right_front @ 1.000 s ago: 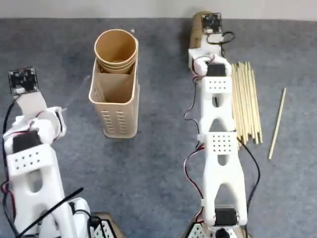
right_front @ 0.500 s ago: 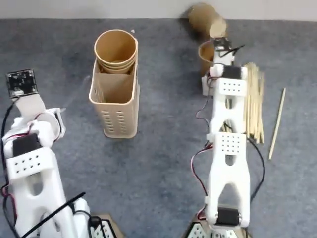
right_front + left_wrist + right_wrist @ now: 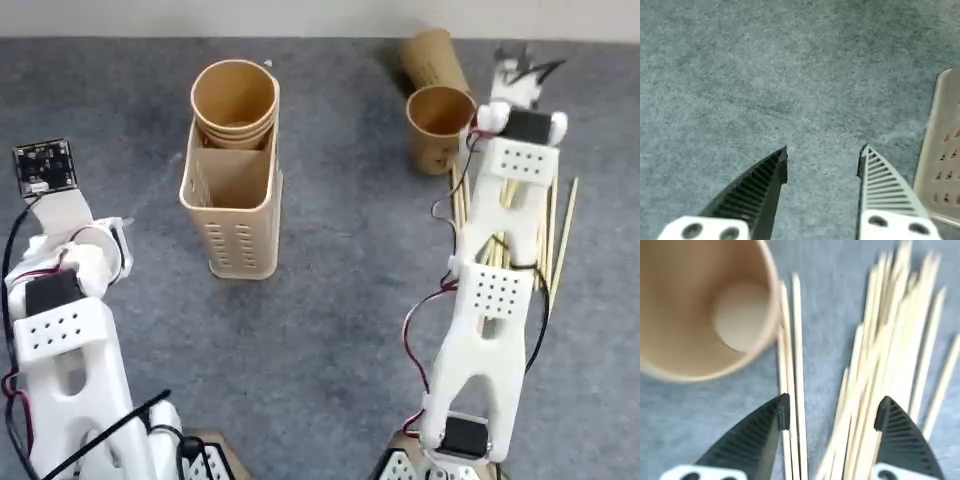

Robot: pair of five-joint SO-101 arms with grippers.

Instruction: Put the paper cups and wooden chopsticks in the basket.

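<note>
1. Far right on the bench (image 3: 330,320), the right arm (image 3: 495,280) lies stretched out over the wooden chopsticks (image 3: 553,228), which are fanned flat on the grey surface beneath it.
2. Right jaws are apart and gripping nothing. They hang just above the bundle, with sticks running between the two tips in the right wrist view.
3. Just beside those sticks sits a loose paper cup (image 3: 438,125), standing upright with its open mouth facing up toward the high camera. The right wrist view looks straight down inside it, and a pair of stray sticks (image 3: 796,340) lies against its rim.
4. Behind it, at the far edge, a second paper cup (image 3: 432,58) lies on its side, just beside the first.
5. Across to the left, the basket (image 3: 238,235) stands upright, well apart from the loose cups. A stack of paper cups (image 3: 234,100) is nested in its far compartment.
6. Nearer the front left, the left arm (image 3: 60,310) is held beside the basket. Left jaws are apart, nothing between them, poised over bare grey bench with the basket's perforated wall just off to one side.
</note>
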